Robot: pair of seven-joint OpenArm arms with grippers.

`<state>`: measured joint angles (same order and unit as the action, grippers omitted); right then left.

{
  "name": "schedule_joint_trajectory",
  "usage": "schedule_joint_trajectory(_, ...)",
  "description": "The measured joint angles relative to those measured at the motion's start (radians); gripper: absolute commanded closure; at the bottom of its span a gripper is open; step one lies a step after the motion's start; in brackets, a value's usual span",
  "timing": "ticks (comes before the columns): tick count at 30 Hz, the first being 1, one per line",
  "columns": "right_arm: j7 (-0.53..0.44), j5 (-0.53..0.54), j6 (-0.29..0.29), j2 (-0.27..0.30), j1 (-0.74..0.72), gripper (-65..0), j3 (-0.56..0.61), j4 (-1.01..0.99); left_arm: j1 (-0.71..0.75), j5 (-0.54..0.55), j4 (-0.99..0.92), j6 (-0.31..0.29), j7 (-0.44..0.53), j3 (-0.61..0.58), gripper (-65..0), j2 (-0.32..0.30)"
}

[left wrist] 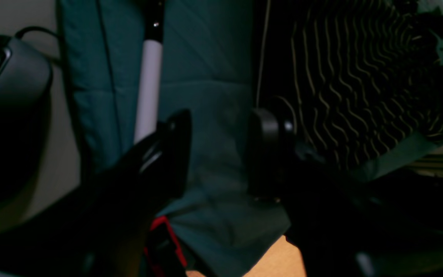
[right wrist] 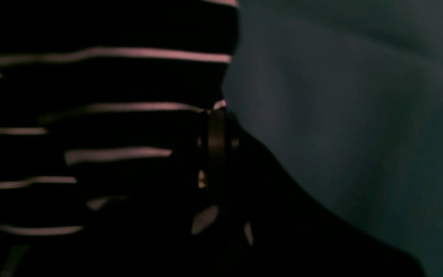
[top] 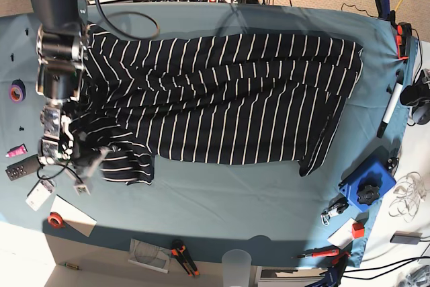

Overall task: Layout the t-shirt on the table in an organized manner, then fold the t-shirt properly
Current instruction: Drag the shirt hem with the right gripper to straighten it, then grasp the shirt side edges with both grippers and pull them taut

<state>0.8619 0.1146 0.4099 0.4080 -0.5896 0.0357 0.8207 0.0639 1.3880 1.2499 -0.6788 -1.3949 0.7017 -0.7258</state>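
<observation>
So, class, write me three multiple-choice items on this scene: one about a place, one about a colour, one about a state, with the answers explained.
1. Which part of the t-shirt is the right gripper at?
A. the collar
B. a sleeve at the shirt's end
C. the middle of the body

2. What colour is the table covering?
A. teal-blue
B. red
C. white

3. How does the left gripper stand?
A. shut on the marker
B. shut on the shirt
C. open, holding nothing

Answers: 1 B, the base view shows it over the bunched sleeve at the shirt's end. 2 A, teal cloth surrounds the shirt. 3 C, the left wrist view shows its fingers apart with only table cloth between them.
</observation>
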Motion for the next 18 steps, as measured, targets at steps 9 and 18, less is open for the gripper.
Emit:
schedule_joint_trajectory(9, -0.050, 0.012, -0.028, 0.047, 0.007, 0.0, -0.138, 0.073, -0.084, -0.167, -0.001, -0.015, 0.111, -0.108, -26.0, 0.092)
schedule_joint_trajectory(18, -0.048, 0.025, -0.025, 0.047, 0.039, 0.0, -0.165, 0.069, -0.377, -0.494, -0.002, 0.112, 0.288, -0.531, -26.0, 0.105)
